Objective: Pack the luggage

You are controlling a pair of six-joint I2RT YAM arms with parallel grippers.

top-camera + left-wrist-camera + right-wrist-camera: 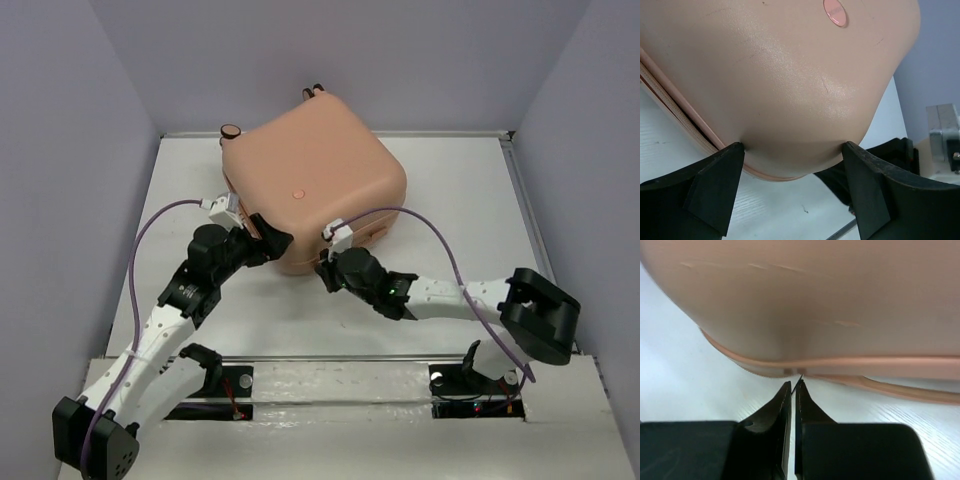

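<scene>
The luggage (310, 185) is a closed peach-pink suitcase lying flat at the back middle of the white table, with its wheels (230, 131) at the far side. My left gripper (262, 240) is open. Its fingertips (737, 150) touch both sides of the suitcase's near-left rounded corner (780, 75). My right gripper (328, 260) sits at the near edge. In the right wrist view it (794, 382) is shut on a thin dark zip tab (800, 376), right under the suitcase's zip seam (840, 362).
Grey walls close in the table (460, 190) on the left, back and right. A raised ledge with the arm bases (330, 385) runs along the near edge. Purple cables (440, 235) arc over both arms. The right arm (890, 155) shows dark behind the suitcase corner.
</scene>
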